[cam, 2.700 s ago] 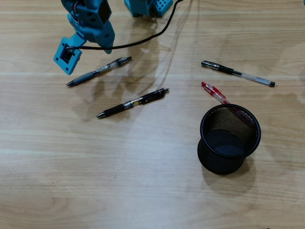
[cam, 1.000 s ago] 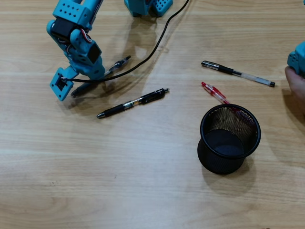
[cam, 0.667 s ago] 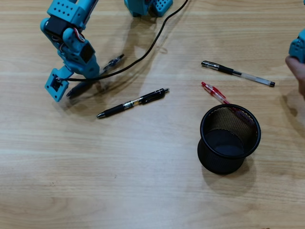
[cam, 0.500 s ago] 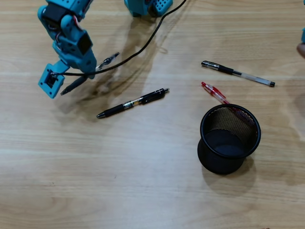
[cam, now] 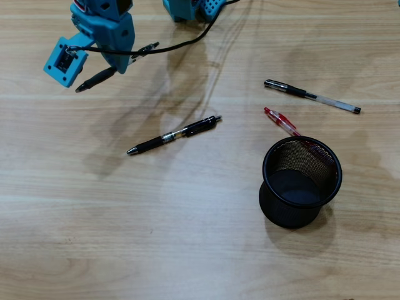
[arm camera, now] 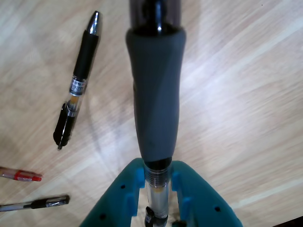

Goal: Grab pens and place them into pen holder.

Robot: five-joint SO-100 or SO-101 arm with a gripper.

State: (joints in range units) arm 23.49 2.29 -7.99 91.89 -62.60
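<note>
My blue gripper [cam: 120, 64] is at the upper left of the overhead view, shut on a black pen with a grey grip [cam: 100, 78], held above the table. In the wrist view the teal jaws [arm camera: 157, 176] clamp this pen [arm camera: 156, 104] by its clear barrel. A second black pen [cam: 175, 134] lies mid-table and shows in the wrist view [arm camera: 78, 80]. A clear black-capped pen [cam: 311, 96] lies at the right. A red pen [cam: 281, 120] lies beside the black mesh pen holder [cam: 272, 206], its far end hidden behind the rim. No pen shows inside the holder.
The arm's base [cam: 194, 9] and a black cable [cam: 187, 42] are at the top edge. The red pen [arm camera: 21, 175] and clear pen [arm camera: 35, 204] show at the wrist view's lower left. The table is light wood.
</note>
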